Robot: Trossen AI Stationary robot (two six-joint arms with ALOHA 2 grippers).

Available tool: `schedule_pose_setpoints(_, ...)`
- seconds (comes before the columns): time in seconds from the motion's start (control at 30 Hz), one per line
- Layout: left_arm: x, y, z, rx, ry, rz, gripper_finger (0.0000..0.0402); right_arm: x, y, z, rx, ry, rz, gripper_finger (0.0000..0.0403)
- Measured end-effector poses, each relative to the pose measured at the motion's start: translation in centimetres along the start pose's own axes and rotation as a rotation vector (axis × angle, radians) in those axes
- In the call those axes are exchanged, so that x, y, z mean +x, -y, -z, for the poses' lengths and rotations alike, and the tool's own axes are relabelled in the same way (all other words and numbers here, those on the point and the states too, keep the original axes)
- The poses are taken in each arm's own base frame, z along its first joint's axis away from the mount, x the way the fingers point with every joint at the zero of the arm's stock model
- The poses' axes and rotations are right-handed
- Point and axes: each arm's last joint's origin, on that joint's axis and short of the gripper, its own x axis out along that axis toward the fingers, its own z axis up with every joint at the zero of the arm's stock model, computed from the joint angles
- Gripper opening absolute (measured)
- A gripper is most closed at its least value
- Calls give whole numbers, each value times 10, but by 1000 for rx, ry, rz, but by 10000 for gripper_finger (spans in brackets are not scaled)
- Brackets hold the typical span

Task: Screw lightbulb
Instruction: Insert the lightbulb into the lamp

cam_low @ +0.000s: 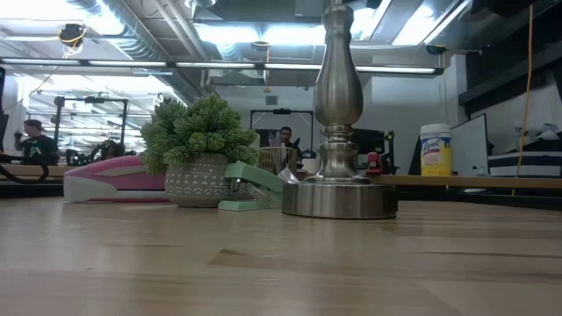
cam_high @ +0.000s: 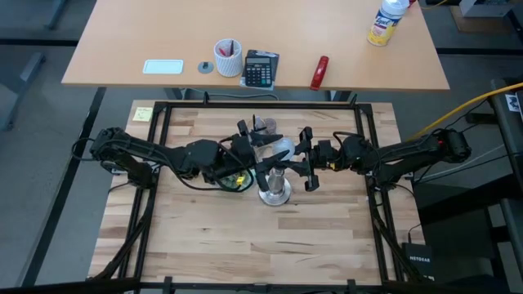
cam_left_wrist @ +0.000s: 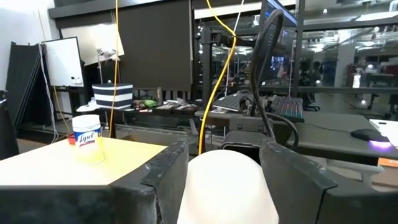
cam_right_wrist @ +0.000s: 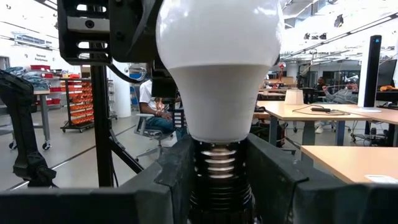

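The silver round-based stand [cam_low: 338, 197] stands upright at the table's middle [cam_high: 275, 194]. The frosted white lightbulb [cam_right_wrist: 217, 68] stands upright over the stand's black socket [cam_right_wrist: 219, 202], and its silvery screw base [cam_right_wrist: 217, 160] enters the socket with several threads showing. My left gripper [cam_high: 263, 155] comes from the table's left and is shut on the bulb [cam_left_wrist: 224, 186]. My right gripper [cam_high: 294, 163] comes from the right and is shut on the socket [cam_right_wrist: 217, 186]. Both grippers are above the low view's frame. My left gripper pinches the bulb's white globe [cam_left_wrist: 193, 186] between its two fingers [cam_left_wrist: 165, 177], one on each side. The fingers come level from the table's left. The bulb stands upright, base down in the socket. My right gripper has the stand's black socket [cam_right_wrist: 199, 202] between its two fingers [cam_right_wrist: 273, 183], just below the bulb's screw base. The fingers come level from the table's right, across the upright stand. The stand's round base rests on the table.
A small potted plant [cam_low: 198, 154], a pink stapler [cam_low: 114, 180] and a green object [cam_low: 250, 189] stand on the table behind the stand. The far desk holds a calculator [cam_high: 261, 69], a cup [cam_high: 228, 57], a red stapler [cam_high: 319, 72] and a wipes canister [cam_high: 386, 23].
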Motion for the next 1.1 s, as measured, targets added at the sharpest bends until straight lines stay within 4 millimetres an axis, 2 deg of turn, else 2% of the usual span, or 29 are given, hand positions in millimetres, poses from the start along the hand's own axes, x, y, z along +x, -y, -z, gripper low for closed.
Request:
schedule_pose_setpoints(0.33,0,0,2,-3,-24,2,175,0,0,0,0,-3,1,153)
schedule_pose_setpoints(1.1,-1,0,6,-1,-61,3,175,0,0,0,1,-4,-1,154)
